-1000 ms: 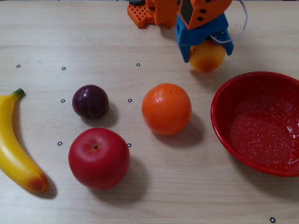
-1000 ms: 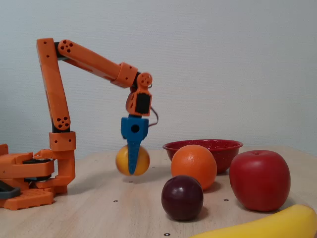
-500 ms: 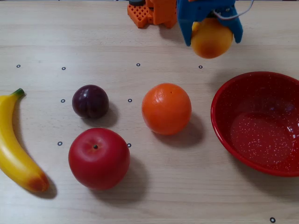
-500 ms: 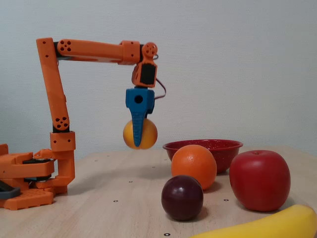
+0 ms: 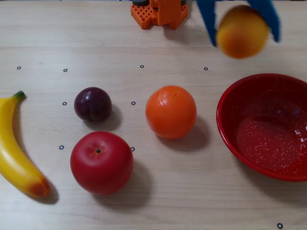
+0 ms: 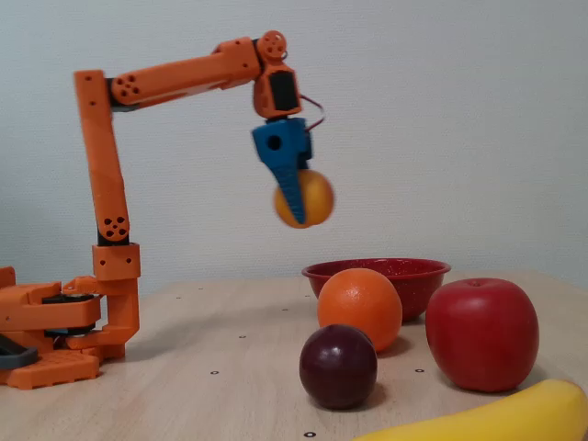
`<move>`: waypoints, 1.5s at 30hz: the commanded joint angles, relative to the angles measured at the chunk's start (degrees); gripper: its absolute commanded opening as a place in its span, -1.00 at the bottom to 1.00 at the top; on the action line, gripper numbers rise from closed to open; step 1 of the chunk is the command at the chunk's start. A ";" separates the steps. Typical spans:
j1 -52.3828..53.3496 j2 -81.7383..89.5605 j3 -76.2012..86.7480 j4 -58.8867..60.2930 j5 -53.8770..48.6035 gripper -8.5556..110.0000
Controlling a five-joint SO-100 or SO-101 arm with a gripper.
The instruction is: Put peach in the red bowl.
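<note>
Bright, even light in both fixed views; soft shadows fall toward 4 o'clock of each fruit on the desk (image 5: 144,211); the peach (image 5: 242,32) and blue fingers (image 5: 208,21) are motion-blurred; the bowl (image 5: 230,139) shows glare.

Probably a lab or hobby test bench: a pale wooden table (image 5: 96,38) printed with small ring markers (image 5: 64,103), a bare grey-white wall (image 6: 459,110), and plastic-looking fruit laid out
</note>
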State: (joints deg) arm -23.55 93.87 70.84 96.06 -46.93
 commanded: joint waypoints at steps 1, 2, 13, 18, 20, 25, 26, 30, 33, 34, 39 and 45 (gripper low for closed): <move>-2.02 -0.35 -7.12 -4.31 3.87 -0.86; -2.37 -1.85 -8.61 -5.45 5.10 -0.86; -5.27 -19.86 -23.91 -14.41 11.34 -0.86; -5.36 -27.42 -30.67 -16.00 11.34 -0.86; -5.27 -30.06 -33.22 -16.08 11.34 -0.86; -4.92 -35.51 -37.09 -15.29 10.81 -0.86; -4.92 -36.39 -37.44 -15.21 10.63 -0.86; -4.57 -39.02 -38.32 -13.36 7.73 -0.86; -4.57 -41.66 -41.40 -10.28 5.89 -0.86; -4.57 -42.54 -42.54 -8.70 4.31 -0.86; -4.31 -46.67 -46.14 -5.19 -0.97 -0.74; -3.16 -50.19 -49.04 -3.43 -5.45 -0.21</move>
State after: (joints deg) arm -27.77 39.73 28.48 92.37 -50.54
